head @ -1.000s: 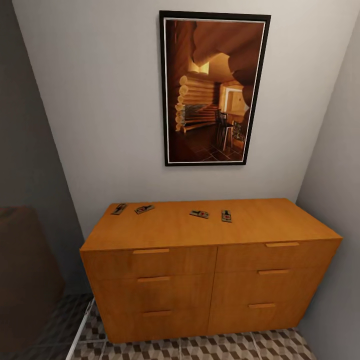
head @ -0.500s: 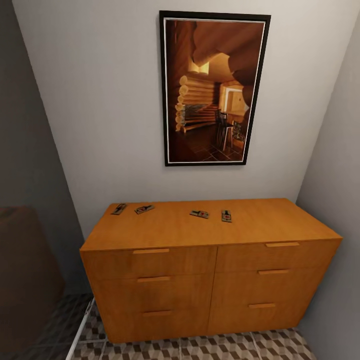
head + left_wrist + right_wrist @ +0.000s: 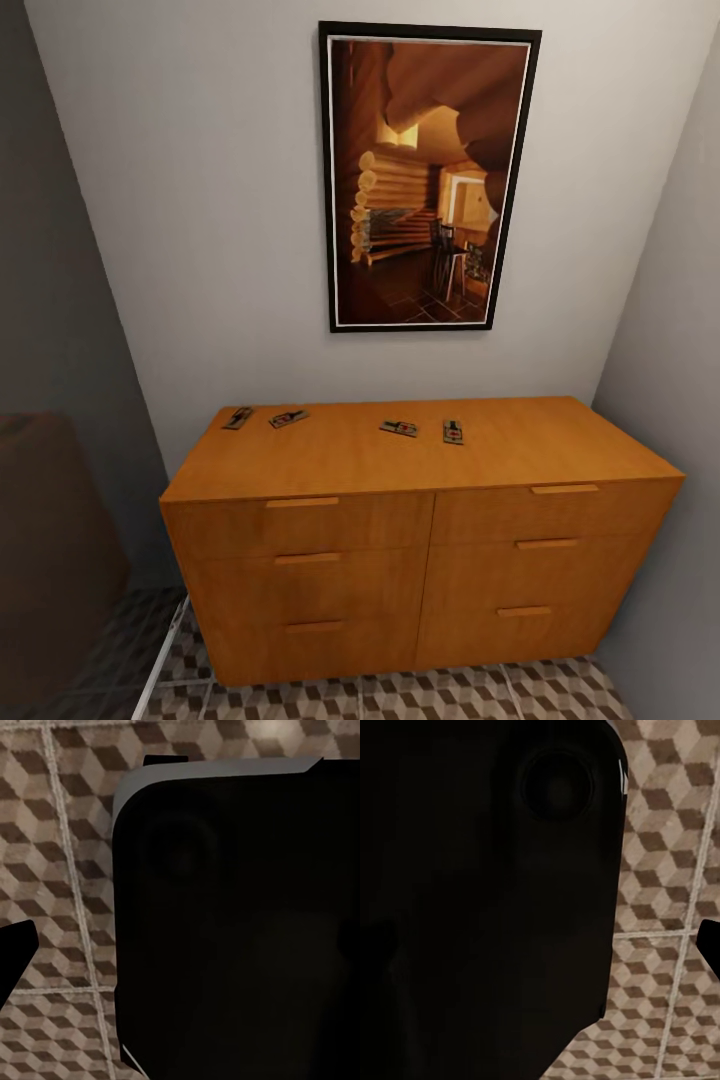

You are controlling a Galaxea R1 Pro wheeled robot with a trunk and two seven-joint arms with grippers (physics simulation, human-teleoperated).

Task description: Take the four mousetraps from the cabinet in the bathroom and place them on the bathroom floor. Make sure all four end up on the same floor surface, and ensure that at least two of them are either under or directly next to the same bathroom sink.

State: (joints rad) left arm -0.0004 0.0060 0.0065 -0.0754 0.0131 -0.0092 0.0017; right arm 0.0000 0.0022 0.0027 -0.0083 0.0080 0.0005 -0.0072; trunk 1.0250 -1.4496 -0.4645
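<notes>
— Brown, beige and white cube-print tiles underfoot: bathroom floor [image 3: 440, 695] at the near edge of the head view, seen too past a dark rounded body [image 3: 240, 922] in the left wrist view and a like one [image 3: 487, 885] in the right wrist view.
— Fingers?
— Cannot tell on either arm. Just a black sliver [image 3: 15, 952] at the frame edge on the left side and another [image 3: 711, 941] on the right; spread or pressed together, impossible to say.
— Next back?
— Orange-brown wooden cabinet [image 3: 420, 560] standing on those tiles, six drawer fronts with slim handles, all closed. Dark brown shape [image 3: 50, 560] beside it at the left edge, too dim to name.
— And on top?
— Four mousetraps lying flat toward the rear of the cabinet top. Leftmost mousetrap [image 3: 238, 418] near the back left corner, second mousetrap [image 3: 288, 418] just beside it. Third mousetrap [image 3: 399, 428] and fourth mousetrap [image 3: 453, 432] close together near the middle, apart from the first pair.
— Farthest?
— Pale wall [image 3: 200, 220], with a black-framed picture [image 3: 428, 180] of a log interior hanging above the cabinet.
</notes>
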